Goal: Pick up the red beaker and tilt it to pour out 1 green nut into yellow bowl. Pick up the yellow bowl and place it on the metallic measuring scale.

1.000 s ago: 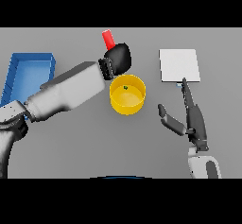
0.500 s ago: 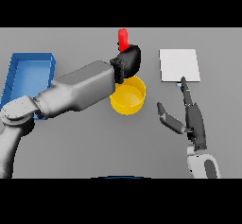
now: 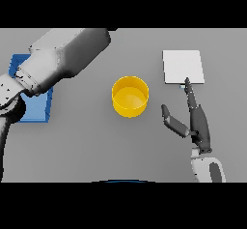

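Yellow bowl [image 3: 130,96] upright mid-worktop [image 3: 96,141], untouched. Scale [image 3: 183,66] just beyond my right robot hand [image 3: 195,122], fingers straight, released. Left robot hand out of view; beaker unseen. Likely bowl-pickup step: next, close round rim, carry to scale.

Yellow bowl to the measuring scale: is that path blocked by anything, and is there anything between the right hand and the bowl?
Nothing visible blocks either. The yellow bowl sits on bare grey table, with open surface up to the metallic scale at its upper right. The right hand, fingers straight, rests right of the bowl with only table between them.
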